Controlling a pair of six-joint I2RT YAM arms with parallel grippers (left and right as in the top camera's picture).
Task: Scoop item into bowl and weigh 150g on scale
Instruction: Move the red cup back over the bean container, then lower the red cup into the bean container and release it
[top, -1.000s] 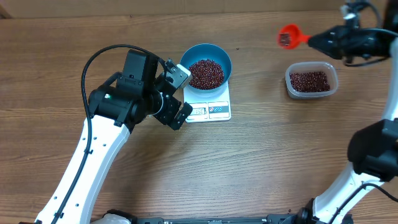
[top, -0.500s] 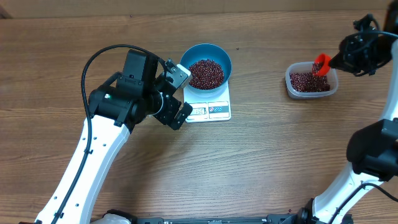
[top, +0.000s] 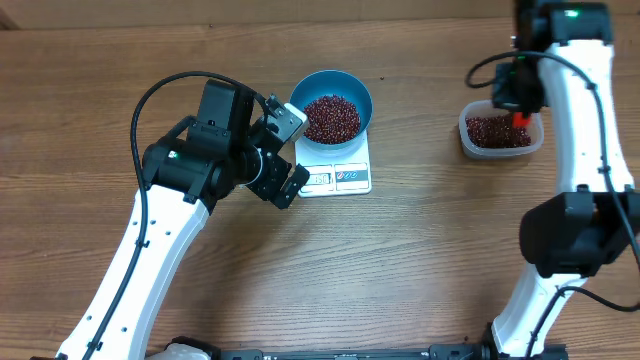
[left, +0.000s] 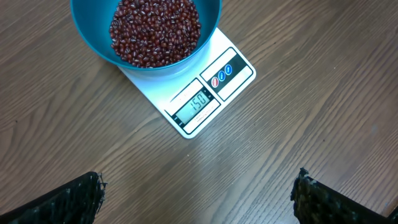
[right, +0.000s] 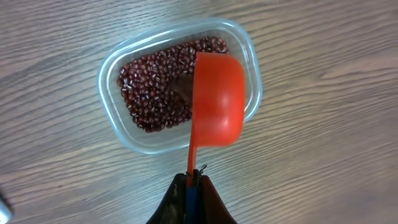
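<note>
L gripper (top: 292, 152) hangs just left of the scale (top: 345, 175), jaws spread wide, nothing in them. Scale sits mid-table (top: 450, 250) w/ the blue bowl (top: 331, 79) on its far half. Bowl carries a heap of beans (top: 331, 118), and the display (left: 198, 102) reads 150. Further right is the clear tub (right: 112, 124), more beans inside. R gripper (right: 193, 180) is clamped tight on the handle of the red scoop (right: 217, 99) — scoop head over one end of the tub, covering part of its rim.

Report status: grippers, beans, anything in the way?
Left gripper open, short of the scale. Right gripper shut on red scoop over the tub. Beans in blue bowl on scale, display reads 150. Nothing blocking.
</note>
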